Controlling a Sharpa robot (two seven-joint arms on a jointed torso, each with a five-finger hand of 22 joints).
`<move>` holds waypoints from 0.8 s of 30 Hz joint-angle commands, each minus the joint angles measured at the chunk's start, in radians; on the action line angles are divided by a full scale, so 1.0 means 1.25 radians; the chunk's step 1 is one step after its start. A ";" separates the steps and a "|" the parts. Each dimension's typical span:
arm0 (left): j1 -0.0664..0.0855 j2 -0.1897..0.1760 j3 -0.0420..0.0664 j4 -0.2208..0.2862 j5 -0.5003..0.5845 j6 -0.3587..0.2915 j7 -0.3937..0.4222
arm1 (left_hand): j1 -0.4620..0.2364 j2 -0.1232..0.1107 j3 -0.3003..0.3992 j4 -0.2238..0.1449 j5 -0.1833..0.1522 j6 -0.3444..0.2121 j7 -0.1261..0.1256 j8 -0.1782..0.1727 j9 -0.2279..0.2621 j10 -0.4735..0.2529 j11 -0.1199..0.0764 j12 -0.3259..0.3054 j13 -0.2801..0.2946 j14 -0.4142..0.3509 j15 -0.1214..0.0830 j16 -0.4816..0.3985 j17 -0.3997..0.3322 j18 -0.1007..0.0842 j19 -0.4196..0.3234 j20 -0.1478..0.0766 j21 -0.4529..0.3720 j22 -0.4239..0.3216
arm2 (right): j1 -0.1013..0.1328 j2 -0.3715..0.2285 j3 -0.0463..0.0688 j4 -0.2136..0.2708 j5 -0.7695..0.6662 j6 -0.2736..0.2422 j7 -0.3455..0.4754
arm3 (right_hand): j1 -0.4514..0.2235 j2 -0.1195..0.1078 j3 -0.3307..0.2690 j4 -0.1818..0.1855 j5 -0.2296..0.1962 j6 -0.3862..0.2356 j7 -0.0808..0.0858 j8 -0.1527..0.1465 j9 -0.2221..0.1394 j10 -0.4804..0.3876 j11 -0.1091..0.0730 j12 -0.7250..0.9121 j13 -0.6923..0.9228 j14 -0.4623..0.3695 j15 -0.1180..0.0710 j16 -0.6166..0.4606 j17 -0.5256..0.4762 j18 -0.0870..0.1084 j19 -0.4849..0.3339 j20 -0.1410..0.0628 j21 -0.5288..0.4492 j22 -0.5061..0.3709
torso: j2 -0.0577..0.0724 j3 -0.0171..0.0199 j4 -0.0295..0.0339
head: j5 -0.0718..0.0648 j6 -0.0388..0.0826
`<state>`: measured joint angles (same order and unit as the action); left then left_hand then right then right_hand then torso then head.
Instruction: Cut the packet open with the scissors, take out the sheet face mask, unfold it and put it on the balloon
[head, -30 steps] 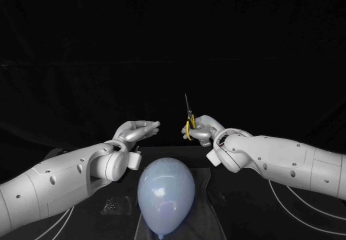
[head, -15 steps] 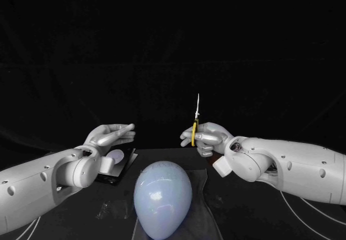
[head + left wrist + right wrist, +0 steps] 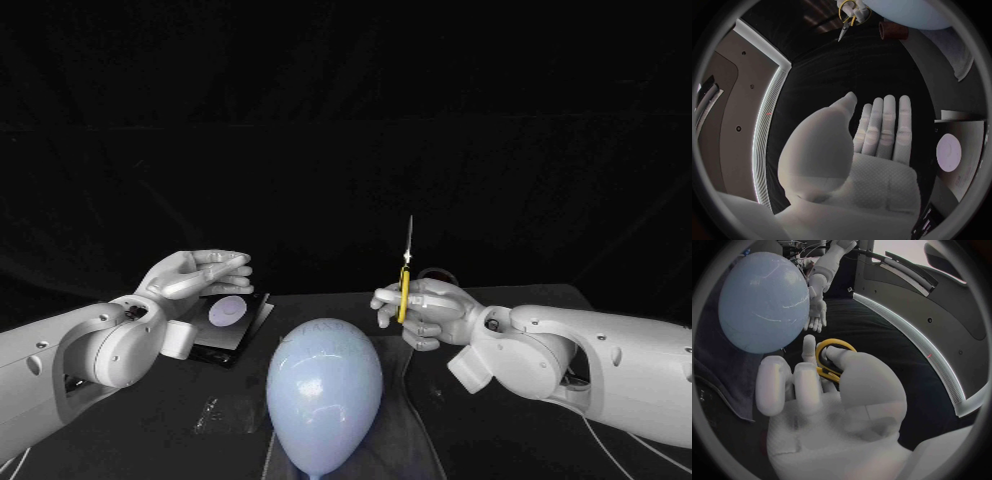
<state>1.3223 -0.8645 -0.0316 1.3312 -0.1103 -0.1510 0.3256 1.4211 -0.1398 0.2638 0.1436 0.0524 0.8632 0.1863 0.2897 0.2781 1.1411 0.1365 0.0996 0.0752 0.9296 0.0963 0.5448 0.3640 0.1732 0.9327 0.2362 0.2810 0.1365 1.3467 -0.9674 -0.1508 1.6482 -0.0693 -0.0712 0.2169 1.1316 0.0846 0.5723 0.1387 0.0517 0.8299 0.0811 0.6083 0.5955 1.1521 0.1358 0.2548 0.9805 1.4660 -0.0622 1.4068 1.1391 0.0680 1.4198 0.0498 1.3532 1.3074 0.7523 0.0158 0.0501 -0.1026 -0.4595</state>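
Note:
A pale blue balloon lies lengthwise on the table in front of me, also in the right wrist view. My right hand grips the yellow-handled scissors to the balloon's right, blades closed and pointing straight up; their yellow loops sit round its fingers. My left hand hovers to the balloon's left with fingers stretched out and nothing in it. Below and just behind it a dark packet with a white round mark lies flat on the table.
A small clear plastic bag lies to the left of the balloon, which rests on a dark mat. A small brown cylinder sits by the balloon's end. The black tabletop's far edge runs behind both hands.
Both hands have drawn apart and risen. The left hand moved left, uncovering the packet behind it. The right hand carried the upright scissors to the right.

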 commanded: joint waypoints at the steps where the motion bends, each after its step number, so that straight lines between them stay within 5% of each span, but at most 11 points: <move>1: -0.002 -0.008 -0.003 0.000 -0.023 0.048 0.017 | 0.014 -0.001 0.010 0.001 -0.002 0.007 0.000 -0.005 -0.002 0.007 -0.002 -0.005 -0.002 0.009 -0.001 -0.008 -0.001 0.009 0.008 0.001 0.004 0.000 | -0.009 -0.006 0.001 0.003 0.051 0.038 0.021 | 0.004 0.005 -0.039 0.011 -0.002 0.005 -0.011 0.027 0.027 0.266 -0.119 0.617 0.118 0.023 -0.011 0.005 0.007 -0.003 -0.011 -0.008 -0.016 0.045 | 0.001 0.0001 -0.0007 | 0.005 -0.009; 5: -0.007 -0.017 -0.006 -0.011 -0.025 0.046 0.018 | 0.015 -0.001 0.012 0.002 -0.002 0.007 0.000 -0.006 -0.002 0.007 -0.002 -0.006 -0.003 0.010 -0.001 -0.009 -0.001 0.009 0.008 0.001 0.004 0.000 | -0.019 -0.013 0.001 0.001 0.062 0.028 0.021 | 0.006 0.017 -0.084 0.046 0.002 0.004 -0.019 0.085 0.086 0.314 -0.124 0.960 0.402 0.050 -0.013 0.064 0.155 0.001 -0.020 -0.013 -0.032 0.036 | 0.002 0.0001 -0.0002 | 0.006 -0.015; 8: -0.010 -0.022 -0.008 -0.020 -0.025 0.042 0.017 | 0.016 -0.001 0.013 0.002 -0.002 0.008 0.000 -0.006 -0.003 0.008 -0.002 -0.006 -0.003 0.011 -0.001 -0.010 -0.001 0.009 0.009 0.000 0.004 -0.001 | -0.023 -0.016 0.001 0.000 0.065 0.017 0.024 | 0.022 0.029 -0.108 0.065 -0.003 -0.025 -0.021 0.122 0.139 0.331 -0.123 1.043 0.465 0.068 -0.011 0.106 0.267 -0.003 -0.010 -0.014 -0.020 0.050 | 0.002 0.0000 0.0002 | 0.006 -0.020; 11: -0.012 -0.024 -0.009 -0.027 -0.026 0.039 0.017 | 0.016 -0.001 0.013 0.002 -0.002 0.008 0.000 -0.006 -0.003 0.008 -0.002 -0.006 -0.003 0.011 -0.001 -0.010 -0.001 0.009 0.009 0.000 0.004 -0.001 | -0.026 -0.018 0.000 0.001 0.065 0.009 0.026 | 0.030 0.036 -0.109 0.065 -0.003 -0.030 -0.020 0.129 0.152 0.335 -0.123 1.053 0.472 0.082 -0.011 0.129 0.339 -0.007 0.000 -0.012 -0.005 0.064 | 0.001 -0.0002 0.0006 | 0.006 -0.024; 17: -0.014 -0.026 -0.010 -0.051 -0.056 0.038 0.023 | 0.019 0.000 0.017 0.004 -0.002 0.008 0.000 -0.008 -0.003 0.007 -0.001 -0.009 -0.004 0.012 -0.001 -0.013 -0.002 0.009 0.009 0.000 0.003 -0.001 | -0.027 -0.020 0.000 0.003 0.063 0.006 0.028 | 0.036 0.041 -0.110 0.064 -0.002 -0.035 -0.019 0.131 0.163 0.335 -0.121 1.053 0.472 0.084 -0.010 0.131 0.345 -0.009 0.007 -0.011 0.006 0.074 | 0.000 -0.0003 0.0001 | 0.011 -0.031; 20: -0.015 -0.026 -0.013 -0.076 -0.105 0.039 0.032 | 0.016 -0.015 0.014 0.008 -0.002 0.004 0.003 -0.014 -0.006 0.000 0.003 -0.016 -0.006 0.011 0.003 -0.022 -0.003 0.007 0.005 0.001 0.000 -0.004 | -0.028 -0.023 0.000 0.006 0.062 0.006 0.028 | 0.037 0.042 -0.109 0.063 -0.002 -0.036 -0.019 0.131 0.164 0.335 -0.121 1.053 0.472 0.084 -0.009 0.131 0.345 -0.010 0.007 -0.010 0.007 0.075 | 0.000 0.0007 0.0001 | 0.014 -0.031; 24: -0.025 -0.026 -0.017 -0.109 -0.164 0.024 0.043 | 0.014 -0.024 0.010 0.010 -0.002 0.003 0.004 -0.016 -0.007 0.001 0.003 -0.017 -0.005 0.010 0.004 -0.026 -0.002 0.007 0.002 0.003 -0.002 -0.005 | -0.028 -0.028 0.000 0.008 0.059 0.006 0.028 | 0.041 0.044 -0.108 0.061 -0.002 -0.038 -0.019 0.130 0.166 0.335 -0.121 1.053 0.472 0.084 -0.009 0.131 0.345 -0.010 0.008 -0.010 0.008 0.077 | 0.001 0.0000 -0.0003 | 0.034 -0.033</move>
<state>1.2948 -0.8974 -0.0526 1.2065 -0.2176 -0.1219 0.3446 1.4367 -0.1586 0.2775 0.1519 0.0524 0.8665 0.1895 0.2765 0.2712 1.1420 0.1380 0.0812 0.0689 0.9390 0.0988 0.5167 0.3613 0.1713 0.9366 0.2394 0.2809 0.1314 1.3122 -0.9999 -0.1513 1.6555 0.0010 -0.0663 0.2351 1.1476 0.1005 0.4413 0.2194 0.0518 0.7914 0.0587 0.7664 0.8017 1.1519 0.1357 0.3398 1.3088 1.4651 -0.0734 1.5675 1.3093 0.0671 1.4217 0.0381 1.3572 1.3080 0.7529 0.0157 0.0501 -0.0761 -0.4986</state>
